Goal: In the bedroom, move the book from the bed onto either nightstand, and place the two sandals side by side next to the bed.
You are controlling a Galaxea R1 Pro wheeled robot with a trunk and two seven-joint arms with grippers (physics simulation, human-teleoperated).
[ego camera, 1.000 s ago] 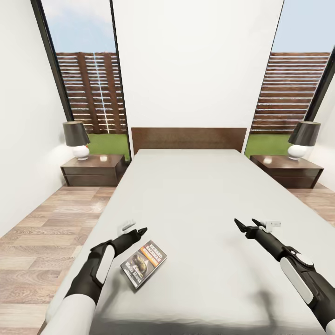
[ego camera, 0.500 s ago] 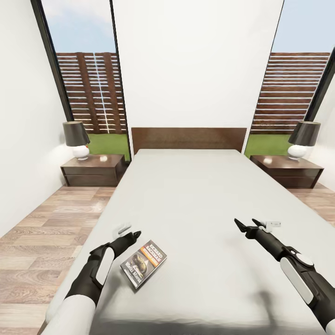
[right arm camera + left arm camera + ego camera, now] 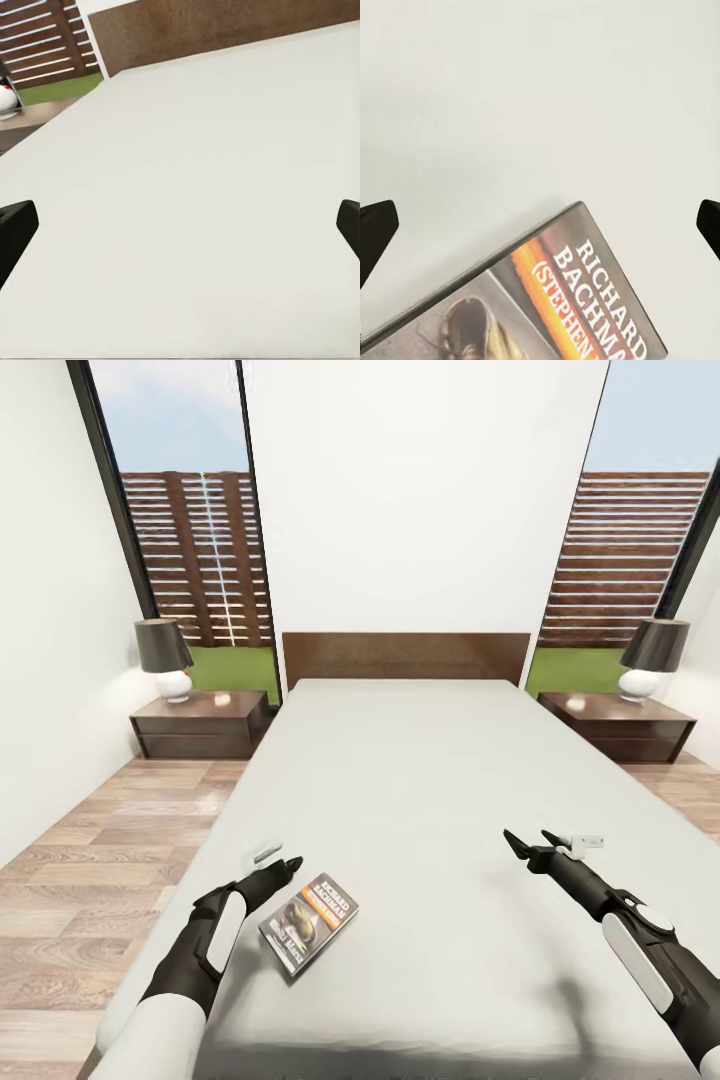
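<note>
While jaws gape, book (image 3: 309,925) lies near bed (image 3: 420,780) edge

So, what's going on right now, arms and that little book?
Left gripper open beside small grey paperback with orange band, not touching. Right gripper open, empty. Book flat on pale-grey mattress. Nothing blocking.

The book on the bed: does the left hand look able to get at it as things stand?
Probably yes. The left hand is open beside the book, which lies flat on the bed with nothing lying between them. The left wrist view shows the book between the spread fingers.
</note>
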